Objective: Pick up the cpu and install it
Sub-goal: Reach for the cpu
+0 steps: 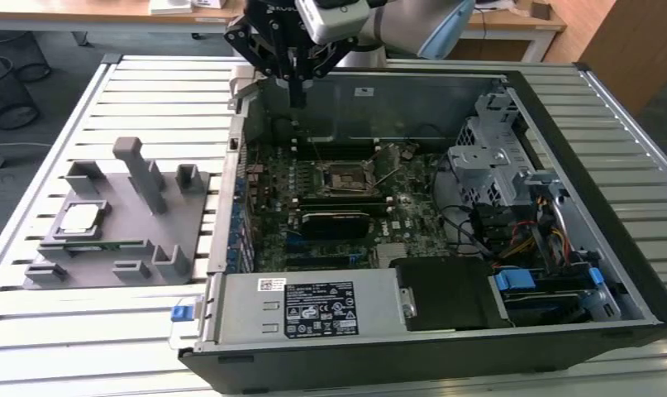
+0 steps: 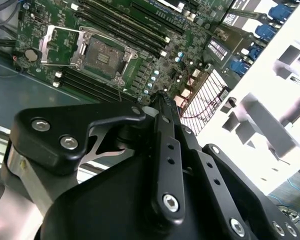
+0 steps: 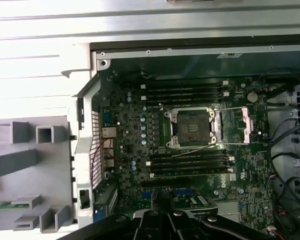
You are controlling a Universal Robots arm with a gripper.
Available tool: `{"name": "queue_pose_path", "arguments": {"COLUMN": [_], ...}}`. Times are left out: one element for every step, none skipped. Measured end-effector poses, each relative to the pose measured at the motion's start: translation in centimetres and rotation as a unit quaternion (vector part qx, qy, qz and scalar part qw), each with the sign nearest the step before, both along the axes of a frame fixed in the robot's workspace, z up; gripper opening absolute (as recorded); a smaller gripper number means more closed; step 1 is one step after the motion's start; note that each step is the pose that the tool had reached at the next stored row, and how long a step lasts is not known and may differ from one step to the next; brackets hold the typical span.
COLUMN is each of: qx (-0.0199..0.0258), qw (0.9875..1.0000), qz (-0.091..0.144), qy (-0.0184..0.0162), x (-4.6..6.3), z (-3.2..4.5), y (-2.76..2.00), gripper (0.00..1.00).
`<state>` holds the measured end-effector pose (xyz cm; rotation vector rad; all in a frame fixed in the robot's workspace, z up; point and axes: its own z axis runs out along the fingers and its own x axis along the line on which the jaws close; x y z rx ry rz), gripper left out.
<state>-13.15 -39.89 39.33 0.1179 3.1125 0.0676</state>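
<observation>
Closed pincer over case, cpu in holder

— bright anywhere?
— yes, the slatted tabletop glares white in the first wrist view, and the grey holder washes out in the second wrist view.
— and the case?
— dim inside, shadowed.

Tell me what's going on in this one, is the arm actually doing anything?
A robot arm hangs over the open computer case. Its gripper is near the far wall, above the motherboard, shut and holding nothing. The cpu lies on the grey fixture at the exterior view's left, outside the case and apart from the gripper. The socket stands open and empty, so the cpu is not yet picked up.
</observation>
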Motion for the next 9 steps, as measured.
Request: {"name": "queue_pose_path", "arguments": {"qx": [0.0000, 0.0000, 0.0000, 0.0001, 0.0000, 0.0000, 0.0000, 0.0000, 0.0000], "qw": [1.0000, 1.0000, 1.0000, 1.0000, 1.0000, 1.0000, 1.0000, 1.0000, 1.0000], "qz": [0.000, 0.000, 0.000, 0.000, 0.000, 0.000, 0.000, 0.000, 0.000], "qy": [0.0000, 0.0000, 0.0000, 0.0000, 0.0000, 0.0000, 0.0000, 0.0000, 0.0000], "x": [-0.06, -0.12, -0.20, -0.28, -0.35, -0.43, -0.48, -0.52, -0.59], "z": [0.00, 0.00, 0.00, -0.01, 0.00, 0.00, 0.00, 0.00, 0.00], "y": [0.00, 0.00, 0.00, 0.00, 0.00, 0.00, 0.00, 0.00, 0.00], "gripper": [0.11, 0.11, 0.11, 0.11, 0.11, 0.11, 0.11, 0.11, 0.11]}}
